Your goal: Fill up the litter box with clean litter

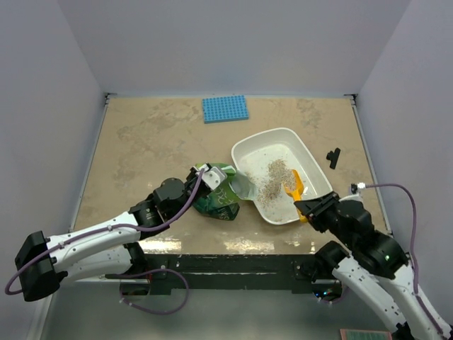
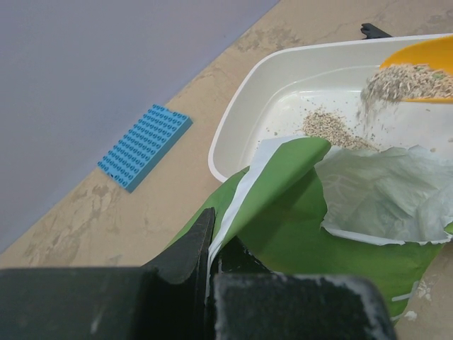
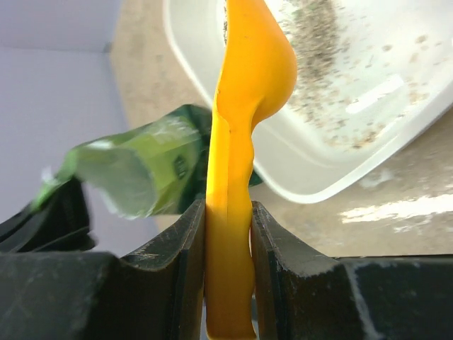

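Top external view: looks down on a beige, mottled table with both arms reaching in from the near edge.
Litter box: sits right of centre on the table, turned diagonally, one short end toward the near edge.
Clean litter: lies as a loose speckled patch on the floor of the litter box, thickest in the middle and toward the near end; far end mostly bare white.
Orange scoop: hangs over the near right part of the litter box, with grains heaped in its bowl and streaming off its lip in the left wrist view.
Right gripper: clamped on the orange scoop's handle, one finger pressed flat against each side.
Green bag: held up by the left gripper just left of the litter box, mouth open toward it, pale lining showing.
Left gripper: pinched tight on a fold at the green bag's edge.
Blue studded mat: lies flat at the far edge of the table, well apart from the litter box.
Small black object: rests on the table just right of the litter box; too small to identify.
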Controlling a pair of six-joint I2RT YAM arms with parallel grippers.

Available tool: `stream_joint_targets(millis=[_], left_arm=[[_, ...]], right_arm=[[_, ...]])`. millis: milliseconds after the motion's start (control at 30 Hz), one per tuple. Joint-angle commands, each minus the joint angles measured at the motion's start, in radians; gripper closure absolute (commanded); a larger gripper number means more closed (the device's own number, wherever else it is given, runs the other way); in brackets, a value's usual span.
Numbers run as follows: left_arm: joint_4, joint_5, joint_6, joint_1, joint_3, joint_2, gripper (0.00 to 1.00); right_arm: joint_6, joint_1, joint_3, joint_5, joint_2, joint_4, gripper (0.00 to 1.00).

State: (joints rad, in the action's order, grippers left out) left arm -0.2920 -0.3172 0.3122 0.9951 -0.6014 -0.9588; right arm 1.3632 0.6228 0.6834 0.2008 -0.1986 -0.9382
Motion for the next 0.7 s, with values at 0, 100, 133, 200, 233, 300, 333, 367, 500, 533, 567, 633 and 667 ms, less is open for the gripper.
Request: stream_joint_targets(millis=[0, 100, 133, 200, 233, 300, 333, 367, 500, 533, 567, 633, 667], left_arm=[[0.000, -0.010, -0.041, -0.010, 0.005, 0.029, 1.00], [0.008, -0.043, -0.032, -0.010, 0.003, 0.038, 1.00], [0.008, -0.054, -0.028, -0.012, 0.003, 0.041, 1.00], [0.017, -0.082, -0.033, -0.012, 0.003, 0.048, 1.00], [0.020, -0.086, -0.032, -0.012, 0.003, 0.048, 1.00], [0.027, -0.086, -0.035, -0.010, 0.002, 0.052, 1.00], [0.030, -0.085, -0.035, -0.010, 0.002, 0.054, 1.00], [0.030, -0.082, -0.033, -0.012, 0.000, 0.055, 1.00], [0.037, -0.083, -0.032, -0.009, -0.003, 0.060, 1.00], [0.037, -0.083, -0.030, -0.010, -0.003, 0.061, 1.00], [0.039, -0.089, -0.028, -0.009, -0.003, 0.068, 1.00], [0.039, -0.091, -0.027, -0.010, -0.003, 0.072, 1.00], [0.039, -0.094, -0.027, -0.009, -0.003, 0.075, 1.00]], right_arm=[[-0.137, 0.008, 0.036, 0.133, -0.209, 0.050, 1.00], [-0.249, 0.008, 0.103, 0.164, -0.377, 0.076, 1.00], [-0.278, 0.008, 0.126, 0.172, -0.421, 0.078, 1.00], [-0.369, 0.008, 0.209, 0.202, -0.517, 0.078, 1.00], [-0.404, 0.008, 0.240, 0.210, -0.603, 0.073, 1.00], [-0.498, 0.009, 0.330, 0.221, -0.692, 0.049, 1.00], [-0.534, 0.009, 0.359, 0.230, -0.770, 0.038, 1.00], [-0.593, 0.008, 0.422, 0.233, -0.804, 0.010, 1.00], [-0.720, 0.009, 0.579, 0.259, -0.972, -0.103, 1.00], [-0.751, 0.008, 0.608, 0.279, -0.998, -0.129, 1.00], [-0.765, 0.008, 0.658, 0.293, -1.047, -0.176, 1.00], [-0.805, 0.008, 0.697, 0.313, -1.078, -0.209, 1.00], [-0.817, 0.009, 0.725, 0.319, -1.110, -0.238, 1.00]])
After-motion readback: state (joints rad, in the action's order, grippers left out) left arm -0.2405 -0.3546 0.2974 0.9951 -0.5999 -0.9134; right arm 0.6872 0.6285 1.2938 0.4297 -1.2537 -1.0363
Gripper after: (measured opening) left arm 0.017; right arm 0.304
